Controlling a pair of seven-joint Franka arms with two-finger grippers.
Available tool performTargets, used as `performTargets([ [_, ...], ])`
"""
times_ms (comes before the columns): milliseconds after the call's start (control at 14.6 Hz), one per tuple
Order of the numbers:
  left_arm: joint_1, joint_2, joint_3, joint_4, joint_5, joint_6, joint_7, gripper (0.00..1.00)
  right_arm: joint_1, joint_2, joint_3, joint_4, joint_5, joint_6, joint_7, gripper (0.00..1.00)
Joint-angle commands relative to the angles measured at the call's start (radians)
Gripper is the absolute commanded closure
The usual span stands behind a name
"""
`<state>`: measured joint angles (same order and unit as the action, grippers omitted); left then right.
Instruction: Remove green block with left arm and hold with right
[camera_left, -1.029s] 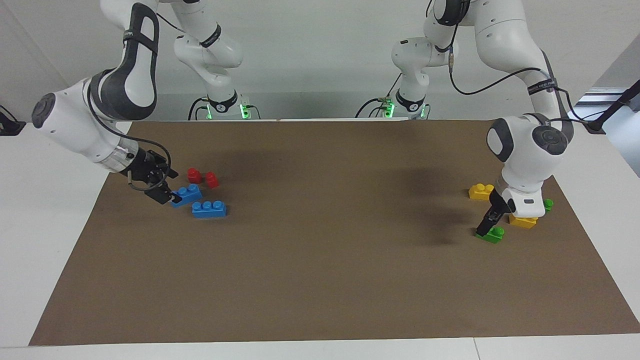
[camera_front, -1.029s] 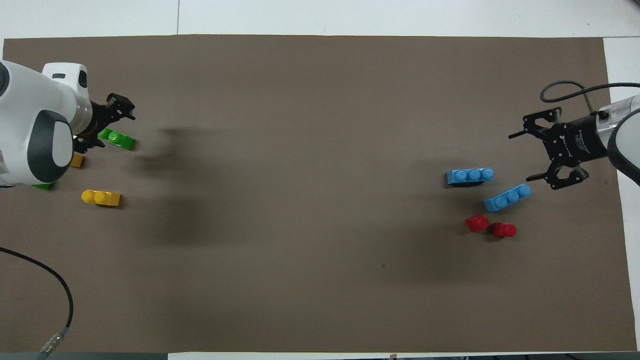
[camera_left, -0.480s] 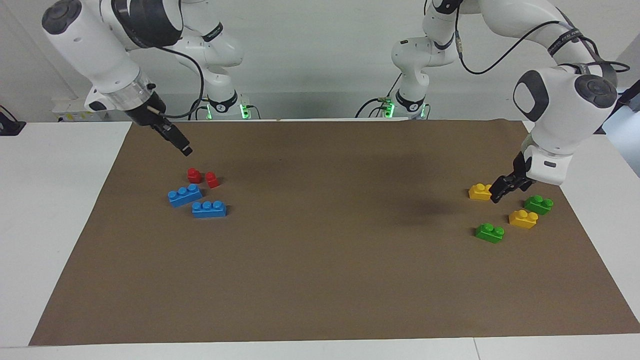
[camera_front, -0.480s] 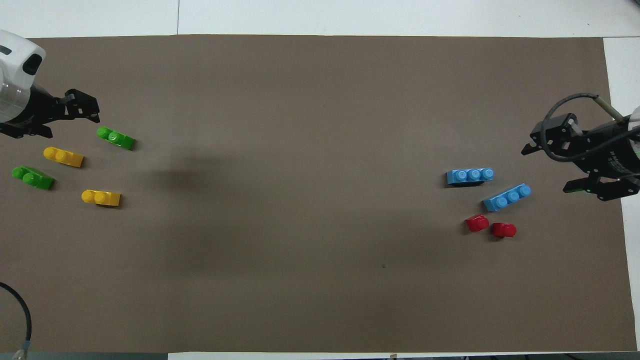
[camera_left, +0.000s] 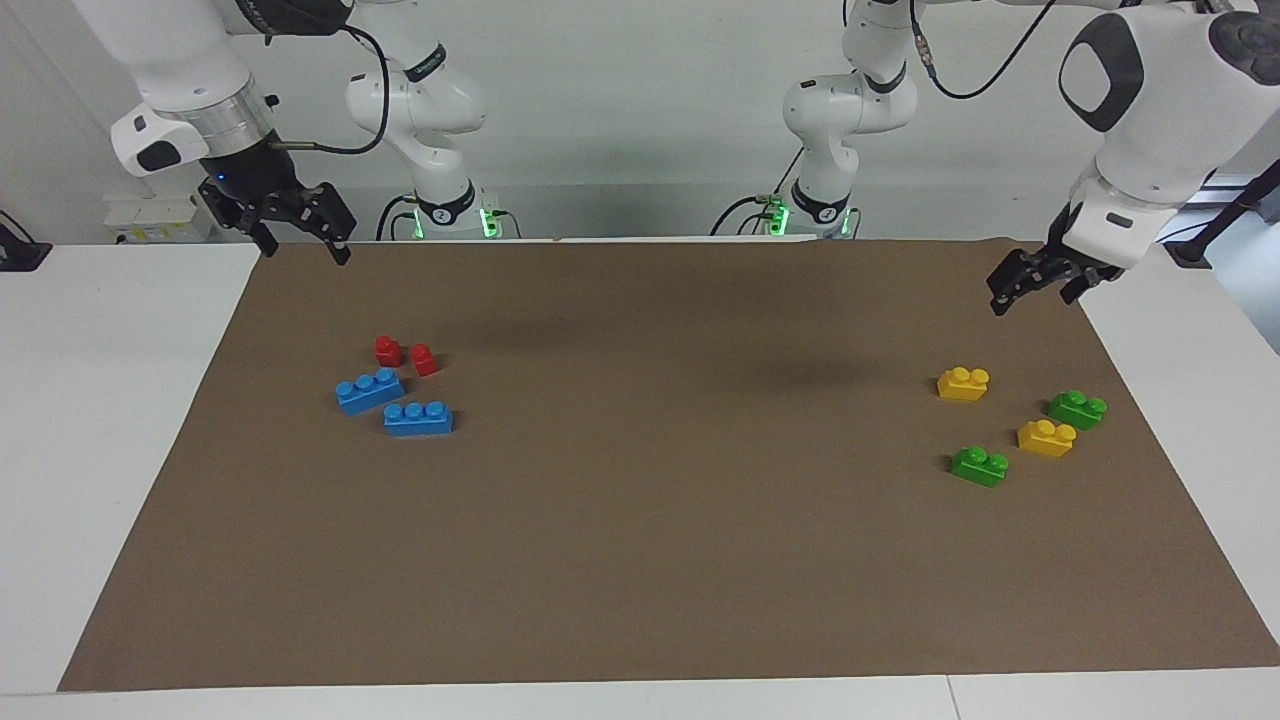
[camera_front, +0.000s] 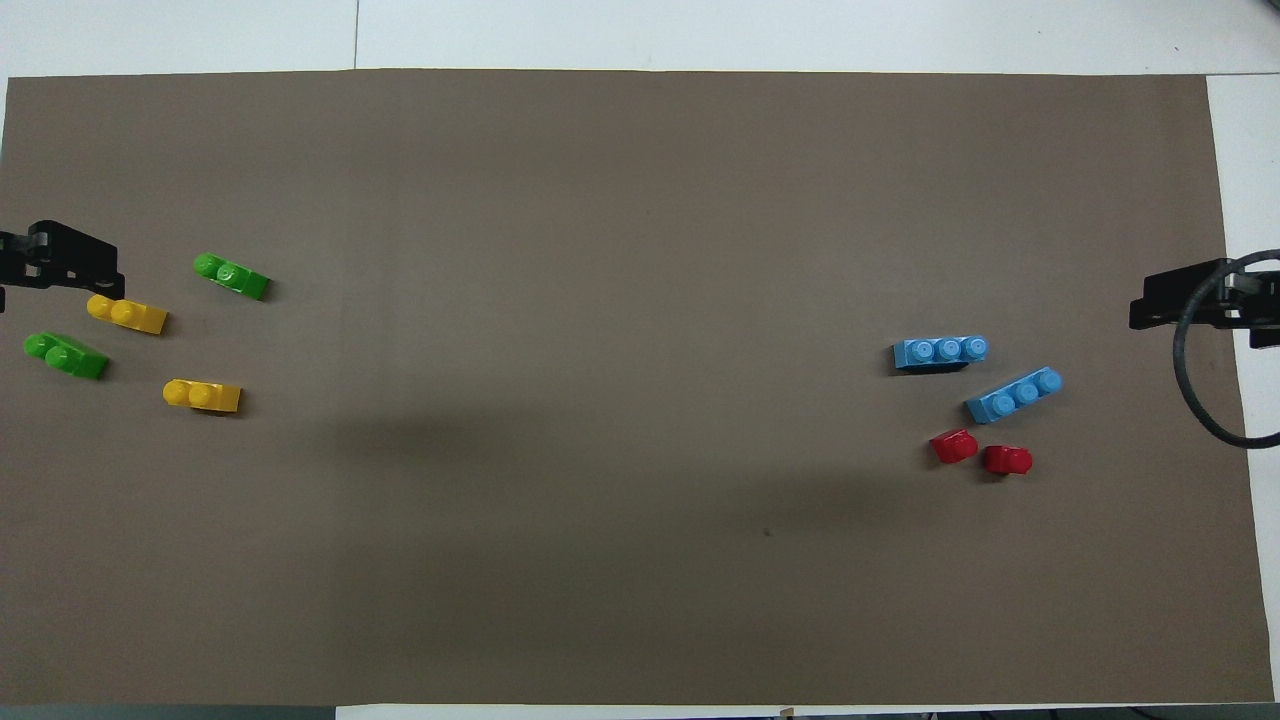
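Note:
Two green blocks lie on the brown mat at the left arm's end: one (camera_left: 979, 466) (camera_front: 232, 276) farther from the robots, the other (camera_left: 1077, 409) (camera_front: 66, 355) nearer to them and close to the mat's edge. Neither is held or stacked. My left gripper (camera_left: 1035, 282) is open and empty, raised over the mat's side, apart from both blocks; only its tip shows in the overhead view (camera_front: 60, 265). My right gripper (camera_left: 300, 232) is open and empty, raised over the mat's side at the right arm's end; it also shows in the overhead view (camera_front: 1190, 300).
Two yellow bricks (camera_left: 963, 383) (camera_left: 1046, 438) lie among the green blocks. Two blue three-stud bricks (camera_left: 370, 390) (camera_left: 418, 417) and two small red blocks (camera_left: 388, 350) (camera_left: 424, 359) lie at the right arm's end. The brown mat (camera_left: 640, 560) covers the white table.
Both grippers have risen and pulled back toward the robots, the left away from the farther green block, the right away from a blue brick. No block has moved.

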<state>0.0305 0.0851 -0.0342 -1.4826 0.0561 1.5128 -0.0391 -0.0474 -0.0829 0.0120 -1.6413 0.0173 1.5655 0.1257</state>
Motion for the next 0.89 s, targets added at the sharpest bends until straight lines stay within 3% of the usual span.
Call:
performTargets([
  [0, -0.017, -0.062, 0.008, -0.036, -0.016, -0.022, 0.019, 0.0, -0.009, 0.009, 0.005, 0.014, -0.022, -0.004, -0.041, 0.0],
  [206, -0.018, -0.119, 0.008, -0.094, -0.016, -0.016, 0.018, 0.0, -0.023, 0.009, 0.0, 0.012, -0.022, -0.001, -0.058, 0.0],
  [480, -0.017, -0.128, 0.01, -0.104, -0.051, 0.001, 0.018, 0.0, -0.022, -0.003, 0.0, -0.008, -0.023, -0.022, -0.074, 0.0],
  [823, -0.015, -0.171, 0.011, -0.209, -0.071, 0.131, 0.019, 0.0, -0.02, -0.003, 0.0, -0.009, -0.025, -0.033, -0.081, 0.0],
])
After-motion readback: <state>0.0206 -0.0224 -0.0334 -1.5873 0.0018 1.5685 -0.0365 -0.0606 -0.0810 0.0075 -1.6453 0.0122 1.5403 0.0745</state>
